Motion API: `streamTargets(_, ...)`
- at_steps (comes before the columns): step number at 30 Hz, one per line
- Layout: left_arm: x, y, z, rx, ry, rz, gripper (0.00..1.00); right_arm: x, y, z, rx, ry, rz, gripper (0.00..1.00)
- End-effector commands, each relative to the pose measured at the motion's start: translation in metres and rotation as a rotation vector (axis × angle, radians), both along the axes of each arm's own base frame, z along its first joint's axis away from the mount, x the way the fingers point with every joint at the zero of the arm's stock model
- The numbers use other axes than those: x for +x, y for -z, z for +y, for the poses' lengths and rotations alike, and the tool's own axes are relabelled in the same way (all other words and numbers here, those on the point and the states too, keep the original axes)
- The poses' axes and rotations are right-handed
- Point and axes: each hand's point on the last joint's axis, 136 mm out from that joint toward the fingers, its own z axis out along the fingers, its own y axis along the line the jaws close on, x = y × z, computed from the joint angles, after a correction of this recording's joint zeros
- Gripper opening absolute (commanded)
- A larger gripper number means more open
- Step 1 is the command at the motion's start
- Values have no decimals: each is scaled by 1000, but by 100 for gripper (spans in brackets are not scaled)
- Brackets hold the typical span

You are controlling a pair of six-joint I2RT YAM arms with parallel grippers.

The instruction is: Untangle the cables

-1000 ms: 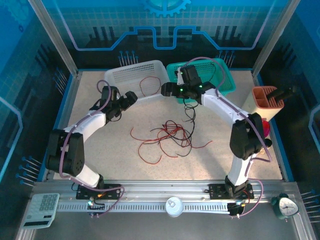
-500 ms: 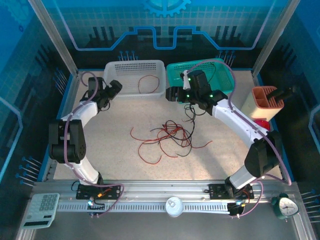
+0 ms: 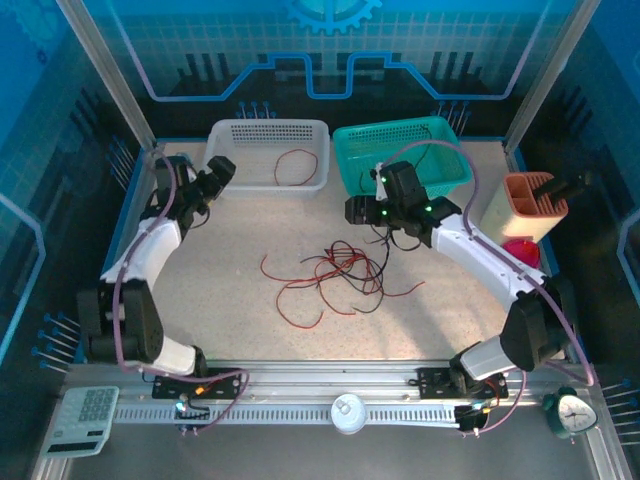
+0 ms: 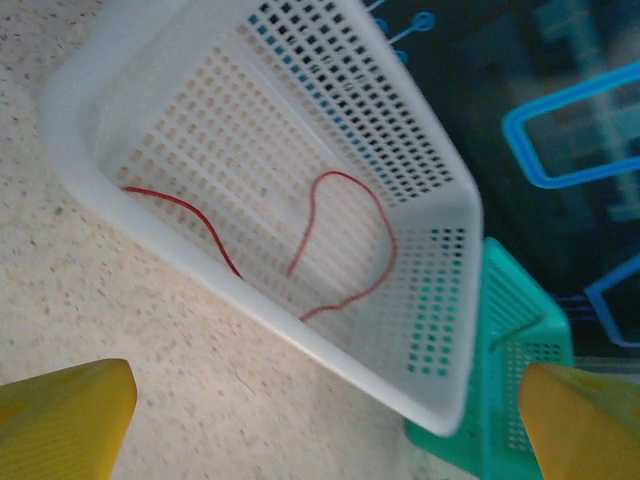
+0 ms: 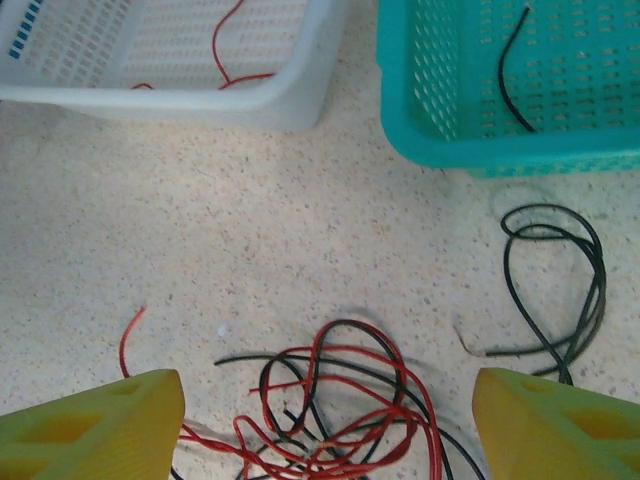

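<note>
1. Note both jaws released and empty: left by the white basket [image 3: 268,124], right over the bench [image 3: 220,290] near the teal basket [image 3: 395,126].
2. Lower right jaws to the loose black loop [image 5: 601,285] beside the tangled cables [image 5: 340,400] at mid-bench.
3. Pinch 1 strand only and lift slowly, probably without dragging red ones.

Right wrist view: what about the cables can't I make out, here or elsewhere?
- Tangle: the bottom edge of the right wrist view cuts off its near part; in the top view the strands are too thin to sort crossings.
- Black loop: its lower end goes behind a finger of the right tool, right wrist view.
- Red cable in the white basket: left wrist view, the near wall hides its lower stretch.
</note>
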Motion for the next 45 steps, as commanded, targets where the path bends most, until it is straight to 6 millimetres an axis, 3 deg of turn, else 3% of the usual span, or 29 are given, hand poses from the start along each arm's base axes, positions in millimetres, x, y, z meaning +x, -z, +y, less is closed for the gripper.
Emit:
streamTargets(1,-35,-23,-29,-45,94,-23,99,-2,0,-21,1,66,-2,74)
streamTargets(6,-81,-49,-73,32,232,-86,99,13,17,-55,-13,148,38,63)
streamTargets(12,-109,-37,-107,6,314,-93,99,42,59,-92,-94,211,140,48)
streamTargets(17,-110,-30,-119,-25,341,-74,99,56,104,-90,-110,171,260,36)
streamTargets(20,-109,-31,-122,-24,351,-73,99,61,118,-89,-122,166,288,34)
streamTargets(29,-105,-31,-127,-38,360,-72,99,67,143,-94,-160,187,311,33)
streamTargets(45,-100,-35,-132,-53,369,-81,99,76,162,-86,-143,168,331,29)
